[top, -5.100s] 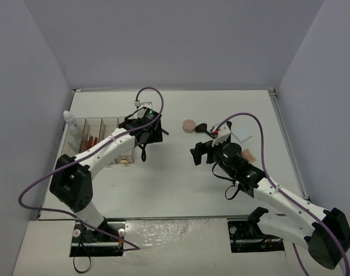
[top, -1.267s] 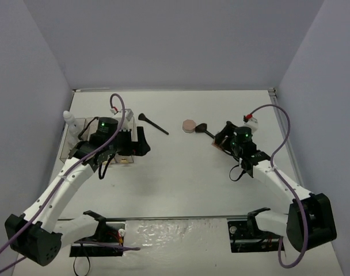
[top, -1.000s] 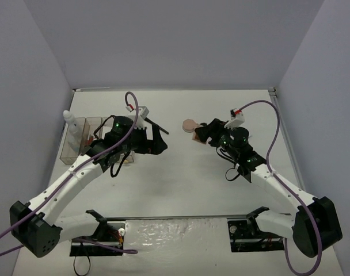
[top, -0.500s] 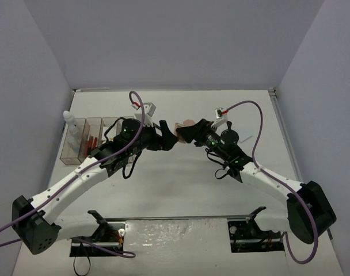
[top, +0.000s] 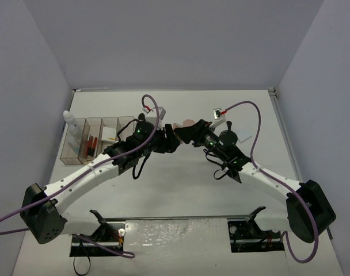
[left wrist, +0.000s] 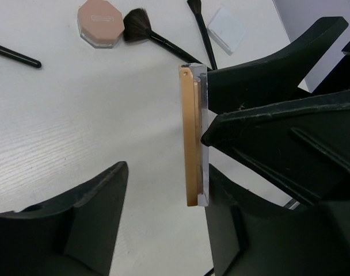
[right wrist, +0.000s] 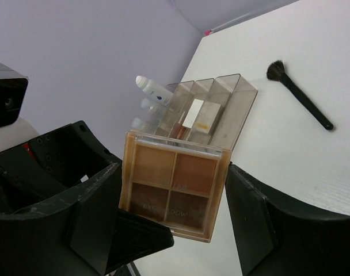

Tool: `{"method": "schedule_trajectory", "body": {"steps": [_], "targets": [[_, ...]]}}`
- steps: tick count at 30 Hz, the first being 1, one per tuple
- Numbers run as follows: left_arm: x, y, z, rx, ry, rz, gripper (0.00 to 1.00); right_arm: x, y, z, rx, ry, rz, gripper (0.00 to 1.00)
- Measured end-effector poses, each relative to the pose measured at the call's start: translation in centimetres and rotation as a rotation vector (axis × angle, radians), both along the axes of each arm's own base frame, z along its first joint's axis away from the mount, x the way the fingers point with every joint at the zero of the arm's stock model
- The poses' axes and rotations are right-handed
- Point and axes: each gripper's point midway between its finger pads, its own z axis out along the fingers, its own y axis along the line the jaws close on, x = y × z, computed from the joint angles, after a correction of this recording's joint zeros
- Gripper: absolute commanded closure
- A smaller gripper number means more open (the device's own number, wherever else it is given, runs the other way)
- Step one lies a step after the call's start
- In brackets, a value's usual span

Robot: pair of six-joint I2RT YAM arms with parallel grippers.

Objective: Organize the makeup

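Note:
My right gripper (right wrist: pixel 174 172) is shut on the square tan palette (right wrist: pixel 175 195) and holds it in the air over the table's middle. In the left wrist view the palette (left wrist: pixel 191 135) shows edge-on and upright. My left gripper (left wrist: pixel 163 172) is open around it, the palette close to its right finger (left wrist: pixel 232 230). In the top view the two grippers meet, left (top: pixel 169 141) and right (top: pixel 185 133). On the table lie the round pink compact (left wrist: pixel 103 22), a fan brush (left wrist: pixel 155 37), a second brush (left wrist: pixel 201 29), the white pad (left wrist: pixel 227 29) and another brush (right wrist: pixel 299 95).
The clear bins (top: pixel 97 138) stand at the left, with red pencils and a white item in them. A white bottle (top: pixel 71 123) stands in the leftmost bin. The bins also show in the right wrist view (right wrist: pixel 212 103).
Both arms have swung to the table's middle. The right gripper brought the palette from the right side. The left gripper came from the bins and now brackets the palette.

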Motion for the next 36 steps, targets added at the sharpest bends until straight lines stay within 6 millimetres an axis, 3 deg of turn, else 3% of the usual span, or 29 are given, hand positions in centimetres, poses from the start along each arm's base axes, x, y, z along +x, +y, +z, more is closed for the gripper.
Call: {"method": "schedule_trajectory", "body": {"steps": [13, 17, 21, 22, 23, 24, 26, 31, 36], "targets": [[0.5, -0.5, 0.7, -0.013, -0.039, 0.021, 0.55, 0.0, 0.4, -0.2, 0.029, 0.004, -0.003, 1.00], [0.8, -0.6, 1.2, -0.028, -0.064, 0.031, 0.65, 0.2, 0.4, -0.1, 0.044, 0.003, -0.015, 1.00], [1.0, -0.9, 1.5, -0.045, -0.093, 0.037, 0.89, 0.1, 0.4, -0.2, 0.055, 0.008, -0.016, 1.00], [1.0, -0.9, 1.5, -0.048, -0.099, 0.039, 0.89, 0.1, 0.5, -0.3, 0.055, 0.011, -0.015, 1.00], [1.0, -0.9, 1.4, -0.049, -0.105, 0.039, 0.96, 0.0, 0.6, -0.4, 0.053, 0.012, -0.012, 0.99], [1.1, -0.8, 1.3, -0.046, -0.106, 0.043, 1.00, 0.0, 0.7, -0.6, 0.050, 0.014, -0.012, 0.94], [1.1, -0.7, 1.0, -0.035, -0.111, 0.044, 1.00, 0.1, 0.8, -0.9, 0.046, 0.020, -0.013, 0.72], [1.1, -0.6, 0.8, -0.023, -0.114, 0.046, 1.00, 0.1, 0.9, -1.2, 0.040, 0.019, -0.014, 0.27], [1.0, 0.3, -0.2, 0.021, -0.119, 0.061, 1.00, 0.2, 0.6, -2.2, -0.059, 0.003, -0.026, 0.00]]}}
